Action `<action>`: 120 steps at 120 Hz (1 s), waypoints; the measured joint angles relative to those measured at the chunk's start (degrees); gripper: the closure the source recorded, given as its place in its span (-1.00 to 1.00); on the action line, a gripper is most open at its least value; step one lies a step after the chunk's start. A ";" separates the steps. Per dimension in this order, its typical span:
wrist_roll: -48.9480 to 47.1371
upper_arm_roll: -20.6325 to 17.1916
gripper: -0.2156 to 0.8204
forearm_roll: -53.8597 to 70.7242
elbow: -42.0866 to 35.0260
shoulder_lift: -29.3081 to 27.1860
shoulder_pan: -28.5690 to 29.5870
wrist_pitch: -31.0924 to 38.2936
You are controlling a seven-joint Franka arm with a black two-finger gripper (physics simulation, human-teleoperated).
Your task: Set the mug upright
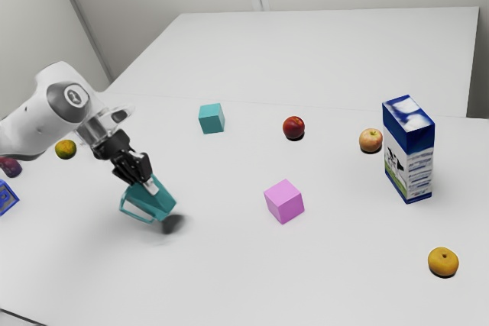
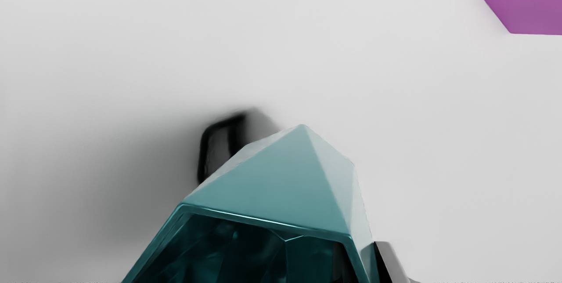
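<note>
**White table against pale walls, with a tilted mug in the claw**

Set out on the smooth white table [image 1: 229,265], well apart from the mug: a pink cube [image 1: 284,201], a teal cube [image 1: 212,118], a red fruit [image 1: 293,128] and, farther toward the exterior view's right, a milk carton [image 1: 409,150]. Plenty of bare surface between mug and pink cube, probably enough for turning without a knock.

In the gripper [image 1: 147,184], closed on the mug [image 1: 159,202] near the rim [image 2: 268,221]: one dark finger [image 2: 342,259] inside the opening, the other finger [image 2: 386,259] against the outside, with the wall pinched between. Probably gripped there to steer the whole body by its edge while leaving the base free to meet the table.

Not upright now: leaning, with opening toward the hand and base angled down and away. Handle [image 1: 136,217] slung along the low side, toward the exterior view's left, likely in need of room during the turn. Shadow [image 1: 173,224] close beneath the base; hard to tell whether just touching the table or slightly above.

Needed next, by the look of it: more rotation to level the base, then a gentle lowering before any release. Let go at this slant, likely to topple or roll onto the handle.
</note>
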 joint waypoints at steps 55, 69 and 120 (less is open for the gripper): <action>-15.35 -9.09 0.92 32.38 1.54 3.28 -10.28 15.77; -19.01 -10.72 0.92 34.30 1.74 4.32 -10.41 17.73; -28.82 -12.08 0.92 33.73 4.36 9.69 -7.90 19.59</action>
